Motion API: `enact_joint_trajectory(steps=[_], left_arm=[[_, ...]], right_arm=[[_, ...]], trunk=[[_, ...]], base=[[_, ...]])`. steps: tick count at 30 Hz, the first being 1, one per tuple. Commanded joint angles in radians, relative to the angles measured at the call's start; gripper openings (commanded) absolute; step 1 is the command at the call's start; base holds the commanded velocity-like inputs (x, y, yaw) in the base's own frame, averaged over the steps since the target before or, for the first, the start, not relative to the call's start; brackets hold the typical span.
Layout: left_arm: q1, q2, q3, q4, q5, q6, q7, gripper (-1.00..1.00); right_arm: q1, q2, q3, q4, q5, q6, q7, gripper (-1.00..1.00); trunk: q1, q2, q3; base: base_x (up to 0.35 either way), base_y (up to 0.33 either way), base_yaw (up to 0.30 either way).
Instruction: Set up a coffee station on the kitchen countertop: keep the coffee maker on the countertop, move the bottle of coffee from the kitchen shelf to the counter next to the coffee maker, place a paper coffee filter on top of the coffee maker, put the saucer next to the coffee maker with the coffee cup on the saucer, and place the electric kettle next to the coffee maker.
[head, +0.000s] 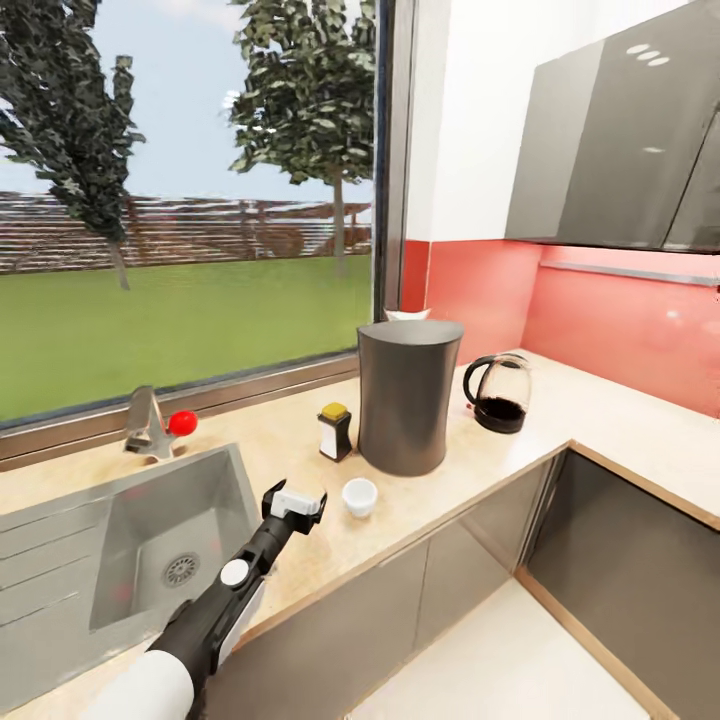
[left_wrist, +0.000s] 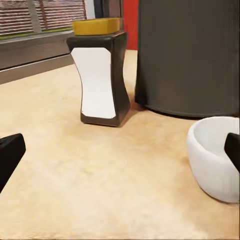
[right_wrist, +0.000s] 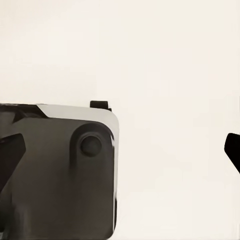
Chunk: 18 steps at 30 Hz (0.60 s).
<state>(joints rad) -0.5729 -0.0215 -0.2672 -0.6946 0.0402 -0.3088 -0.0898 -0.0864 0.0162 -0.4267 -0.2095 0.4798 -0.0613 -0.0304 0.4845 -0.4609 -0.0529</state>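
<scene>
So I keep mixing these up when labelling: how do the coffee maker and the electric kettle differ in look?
The coffee maker is a tall, opaque dark grey cylinder, slightly waisted; the electric kettle is a much shorter rounded jug of clear glass. The kettle has a black loop handle and a dark base, while the coffee maker shows no handle. A white piece sits at the coffee maker's top; the kettle carries nothing. Both stand upright on the countertop, near the red wall.

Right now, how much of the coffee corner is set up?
Mostly done, it seems: the coffee maker stands on the countertop with the bottle of coffee and electric kettle beside it and something white on top. In hand: the left gripper, open, by the coffee cup. Left: a saucer under it.
</scene>
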Motion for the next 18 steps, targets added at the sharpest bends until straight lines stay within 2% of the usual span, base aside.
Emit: enact_joint_trajectory(steps=[1, 7, 11, 18], left_arm=[[-0.001, 0.000, 0.000, 0.001, 0.004, -0.003, -0.004, 1.00], [-0.001, 0.000, -0.001, 0.001, 0.004, -0.003, -0.004, 1.00], [0.000, 0.002, 0.000, 0.002, 0.005, -0.003, -0.004, 1.00], [0.063, 0.005, 0.002, -0.016, 0.014, -0.023, -0.005, 1.00]], right_arm=[[-0.001, 0.001, -0.008, 0.001, 0.009, -0.004, -0.002, 1.00], [-0.001, 0.001, -0.013, 0.001, 0.004, -0.003, -0.002, 1.00], [-0.001, 0.005, -0.011, 0.001, 0.006, -0.003, -0.002, 1.00], [-0.001, 0.006, -0.009, 0.002, 0.008, -0.004, -0.002, 1.00]], trunk=[[0.000, -0.002, -0.002], [0.000, -0.002, -0.002], [0.000, -0.002, -0.002], [0.000, -0.002, -0.004]], base=[[-0.312, -0.167, 0.000], [-0.309, -0.172, 0.030], [-0.307, -0.166, 0.220], [-0.187, -0.072, 0.271]])
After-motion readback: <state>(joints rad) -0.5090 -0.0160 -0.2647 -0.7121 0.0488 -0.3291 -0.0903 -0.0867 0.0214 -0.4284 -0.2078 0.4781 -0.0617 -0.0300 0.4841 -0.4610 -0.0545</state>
